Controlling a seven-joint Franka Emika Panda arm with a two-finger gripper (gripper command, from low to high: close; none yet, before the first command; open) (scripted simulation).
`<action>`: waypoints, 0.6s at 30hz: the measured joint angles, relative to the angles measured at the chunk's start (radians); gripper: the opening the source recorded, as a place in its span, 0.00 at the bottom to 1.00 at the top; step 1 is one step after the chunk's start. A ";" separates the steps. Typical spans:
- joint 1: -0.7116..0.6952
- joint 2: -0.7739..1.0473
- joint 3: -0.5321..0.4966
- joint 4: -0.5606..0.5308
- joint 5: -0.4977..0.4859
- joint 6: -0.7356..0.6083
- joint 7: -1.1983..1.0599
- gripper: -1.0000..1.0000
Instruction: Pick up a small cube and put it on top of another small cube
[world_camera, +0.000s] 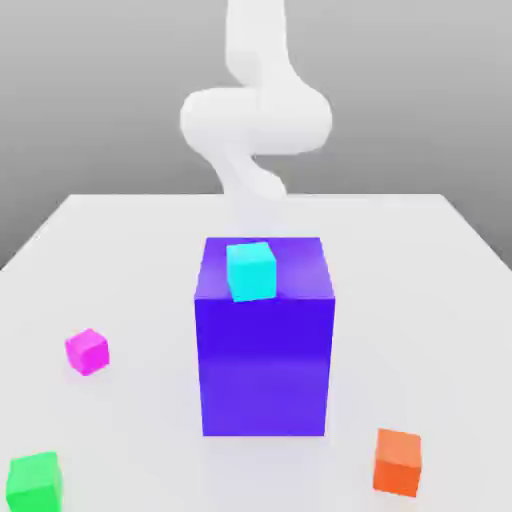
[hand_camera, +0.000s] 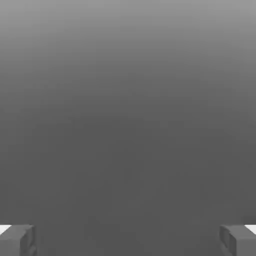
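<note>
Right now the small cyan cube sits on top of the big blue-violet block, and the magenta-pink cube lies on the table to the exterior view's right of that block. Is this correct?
Not quite. The magenta-pink cube lies on the table to the exterior view's left of the big blue-violet block, not its right. The exterior view shows this. The small cyan cube does sit on top of the block.

The arm (world_camera: 262, 120) is cut off by the top edge of the exterior view, and its lower part is visible above the blue-violet block (world_camera: 265, 350). The green cube (world_camera: 34, 482) is clipped at the bottom edge. In the hand view, the fingers (hand_camera: 17, 240) are cut off at the corners.
</note>
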 joint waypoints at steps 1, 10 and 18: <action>-0.029 0.027 0.000 -0.019 0.001 0.019 0.046 0.50; -0.266 0.252 -0.006 -0.180 0.005 0.181 0.439 0.50; -0.458 0.450 -0.028 -0.321 -0.004 0.324 0.794 0.50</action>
